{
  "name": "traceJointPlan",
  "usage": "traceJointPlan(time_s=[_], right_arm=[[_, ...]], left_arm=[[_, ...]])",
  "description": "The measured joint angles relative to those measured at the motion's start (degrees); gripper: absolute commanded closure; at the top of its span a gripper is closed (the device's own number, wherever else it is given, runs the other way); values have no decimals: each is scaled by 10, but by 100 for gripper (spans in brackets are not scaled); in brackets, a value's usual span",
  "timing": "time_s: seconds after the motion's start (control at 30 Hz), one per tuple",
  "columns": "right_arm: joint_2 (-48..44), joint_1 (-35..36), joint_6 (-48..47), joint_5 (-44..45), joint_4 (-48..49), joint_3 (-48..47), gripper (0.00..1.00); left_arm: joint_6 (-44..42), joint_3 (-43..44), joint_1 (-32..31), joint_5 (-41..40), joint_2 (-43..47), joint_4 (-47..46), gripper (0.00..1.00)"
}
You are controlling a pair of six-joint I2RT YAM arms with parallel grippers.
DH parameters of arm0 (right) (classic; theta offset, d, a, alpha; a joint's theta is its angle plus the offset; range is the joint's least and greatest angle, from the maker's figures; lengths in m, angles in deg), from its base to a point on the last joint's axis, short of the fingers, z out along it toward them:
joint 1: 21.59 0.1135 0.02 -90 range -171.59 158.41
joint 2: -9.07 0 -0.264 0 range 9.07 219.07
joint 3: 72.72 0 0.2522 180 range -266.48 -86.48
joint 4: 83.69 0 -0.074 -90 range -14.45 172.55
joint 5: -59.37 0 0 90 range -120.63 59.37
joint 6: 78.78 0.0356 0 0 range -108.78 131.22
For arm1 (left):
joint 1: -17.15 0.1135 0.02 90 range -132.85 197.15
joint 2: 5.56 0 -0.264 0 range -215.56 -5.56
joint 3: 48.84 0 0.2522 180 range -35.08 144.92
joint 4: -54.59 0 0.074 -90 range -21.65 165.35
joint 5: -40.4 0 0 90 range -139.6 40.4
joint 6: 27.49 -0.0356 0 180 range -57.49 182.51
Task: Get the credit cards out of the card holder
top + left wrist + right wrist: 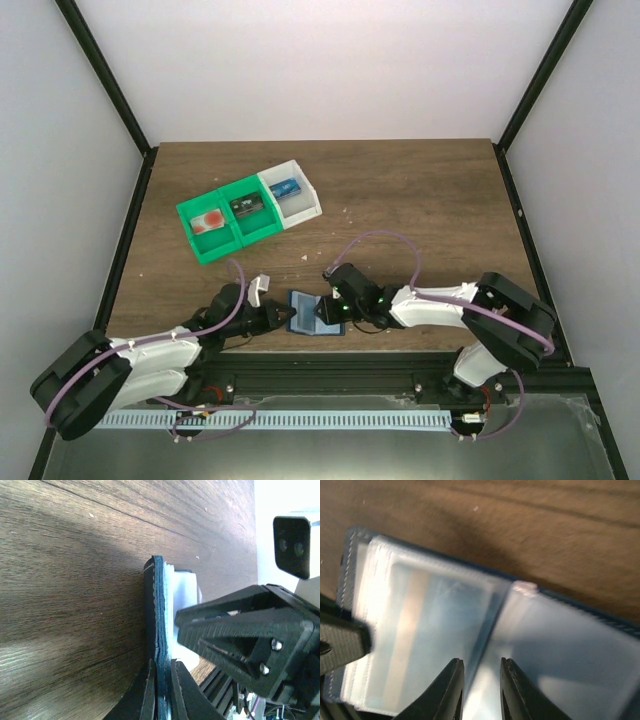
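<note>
The card holder (310, 312) lies opened on the table near the front edge, dark blue with clear plastic sleeves (435, 625) inside. A credit card (412, 630) with a pale stripe shows through the left sleeve. My left gripper (287, 317) is shut on the card holder's left cover, its jaws pinching the blue edge (159, 620) from both sides. My right gripper (482, 667) hovers over the fold between the sleeves, its fingers a little apart with nothing clamped. In the left wrist view the right gripper (250, 630) is close on the holder's other side.
A green tray (228, 222) with two bins and a white tray (291, 195) stand at the back left, each bin holding a card. The black frame rail (330, 372) runs just in front of the card holder at the table's near edge.
</note>
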Motion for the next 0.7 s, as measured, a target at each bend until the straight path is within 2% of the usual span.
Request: traceJointPlan(time_s=[0.1,0.17,0.33,0.37,0.47,0.67,0.7], right_arm=[[-12,-15,-2,8,2,10,81],[-11,-20,-2,6,6,17,82],[15,-21,-2,-15,42,20,84],[21,-22,-3,-20,51,19,84],[35,-22,-6,-32,68,14,84],[53,-23,-10,-49,91,9,84],[54,-23,-10,-50,92,9,84]], left_arm=[[0,0,0,0,3,2,98],[0,0,0,0,8,5,88],[-1,0,0,1,24,17,80],[-1,1,0,2,27,17,79],[-1,1,0,5,32,15,91],[0,0,0,13,26,-3,92],[0,0,0,15,24,-7,95]])
